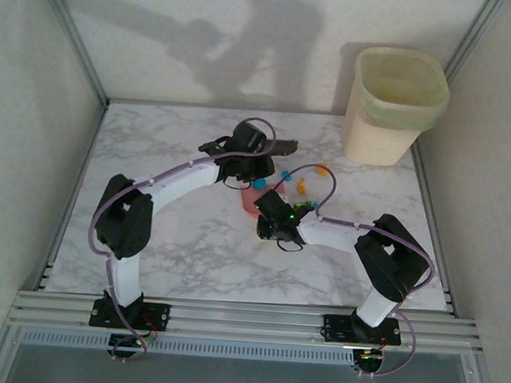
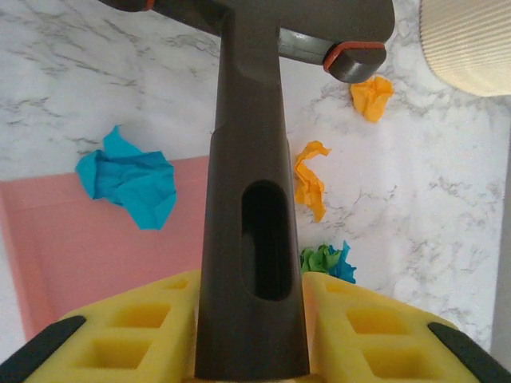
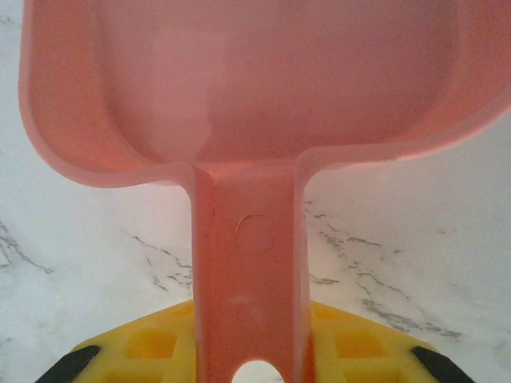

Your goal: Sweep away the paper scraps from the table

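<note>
Top view: marble table [image 1: 189,257], grey-veined, metal rail along the 6 o'clock edge. Cream waste bin [image 1: 393,105] stands upright at the 1 o'clock corner. Both arms reach inward toward the table's middle. Pink dustpan [image 3: 239,80] sits just past centre, its handle running back toward 6 o'clock in the right wrist view. The right gripper [image 3: 251,359] is pinched on that handle, a yellow pad [image 3: 359,347] hard against each side. Dark brown hand brush [image 2: 247,159]: handle runs 6 to 12 o'clock through the left wrist view and has a long slot in it. The left gripper [image 2: 251,351] is clamped on it, with yellow pads [image 2: 136,335] against both flanks. The brush head end is above the table at 12 o'clock of the dustpan in the top view. Paper scraps [image 1: 301,186] are clustered on the table at 1 to 2 o'clock of centre, between the dustpan and the bin. From the left wrist: a crumpled blue scrap [image 2: 128,179] at 9 o'clock of the handle, overlapping the dustpan's far edge. A twisted orange scrap [image 2: 310,177] lies on the marble at 3 o'clock, just beside the handle. A second orange scrap [image 2: 372,96] is at 2 o'clock, near the bin. A green-and-blue clump [image 2: 327,259] is at 4 o'clock, next to the right-hand pad.
</note>
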Tool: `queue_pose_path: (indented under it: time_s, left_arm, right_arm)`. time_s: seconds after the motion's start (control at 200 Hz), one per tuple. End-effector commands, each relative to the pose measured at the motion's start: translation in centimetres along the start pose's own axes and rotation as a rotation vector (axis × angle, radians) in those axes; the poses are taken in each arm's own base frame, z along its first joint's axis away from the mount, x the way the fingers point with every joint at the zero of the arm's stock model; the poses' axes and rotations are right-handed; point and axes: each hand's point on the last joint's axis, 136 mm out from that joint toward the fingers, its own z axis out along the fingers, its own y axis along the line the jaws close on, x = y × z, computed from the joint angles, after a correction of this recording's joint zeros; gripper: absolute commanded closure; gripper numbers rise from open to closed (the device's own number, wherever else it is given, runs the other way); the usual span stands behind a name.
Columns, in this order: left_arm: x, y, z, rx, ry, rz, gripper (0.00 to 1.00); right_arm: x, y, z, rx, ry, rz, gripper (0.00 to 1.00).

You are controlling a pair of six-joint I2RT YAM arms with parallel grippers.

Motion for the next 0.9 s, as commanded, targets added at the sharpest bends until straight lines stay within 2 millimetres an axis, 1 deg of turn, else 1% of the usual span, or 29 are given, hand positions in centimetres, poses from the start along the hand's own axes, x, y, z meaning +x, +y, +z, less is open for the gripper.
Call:
queue_pose_path:
  time_s: [0.0, 0.105, 0.235, 0.36, 0.496, 0.691, 0.896]
  left_arm:
    - [0.9, -1.6, 0.3, -0.001, 0.039, 0.096, 1.00]
    - [1.2, -0.5, 1.0, -0.073, 0.046, 0.107, 1.00]
    - [1.3, 0.8, 1.2, -0.132, 0.046, 0.117, 1.00]
    - [2.1, 0.7, 1.5, -0.153, 0.083, 0.159, 1.00]
    - [3.4, 0.4, 1.2, -0.187, 0.102, 0.210, 1.00]
    - [5.2, 2.3, 0.7, -0.223, 0.135, 0.204, 1.00]
    - [6.5, 3.4, -1.2, -0.210, 0.144, 0.184, 1.00]
  right_arm:
    - [1.8, -1.2, -0.5, 0.031, 0.045, 0.077, 1.00]
    - [1.7, -1.2, -1.1, 0.026, 0.030, 0.093, 1.00]
    - [1.4, -1.4, -1.8, 0.021, 0.004, 0.101, 1.00]
    - [1.1, -1.6, -2.2, 0.030, -0.011, 0.105, 1.00]
    - [1.1, -1.8, -2.5, 0.027, -0.022, 0.120, 1.00]
    - [1.2, -2.0, -2.2, 0.039, -0.021, 0.125, 1.00]
    - [1.1, -2.1, -1.8, 0.055, -0.024, 0.110, 1.00]
